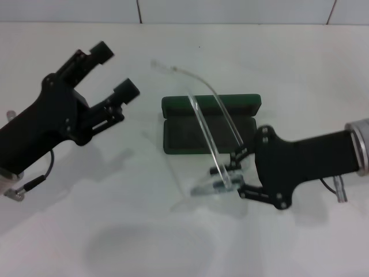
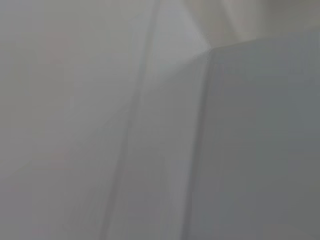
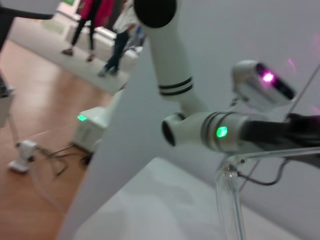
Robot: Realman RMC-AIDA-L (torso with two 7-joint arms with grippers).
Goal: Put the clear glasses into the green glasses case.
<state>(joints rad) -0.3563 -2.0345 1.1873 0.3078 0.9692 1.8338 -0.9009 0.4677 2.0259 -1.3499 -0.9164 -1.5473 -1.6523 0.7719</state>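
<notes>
The green glasses case lies open on the white table at centre, lid raised toward the far side, dark lining showing. My right gripper is shut on the front of the clear glasses, just in front of the case's near edge. The two clear arms rise up and away over the case. One clear arm shows close in the right wrist view. My left gripper is open, raised to the left of the case with nothing between its fingers. The left wrist view shows only blank grey surfaces.
The white table stretches all around the case. A tiled wall edge runs along the far side. In the right wrist view the left arm with a green light shows farther off, with a wooden floor and people beyond.
</notes>
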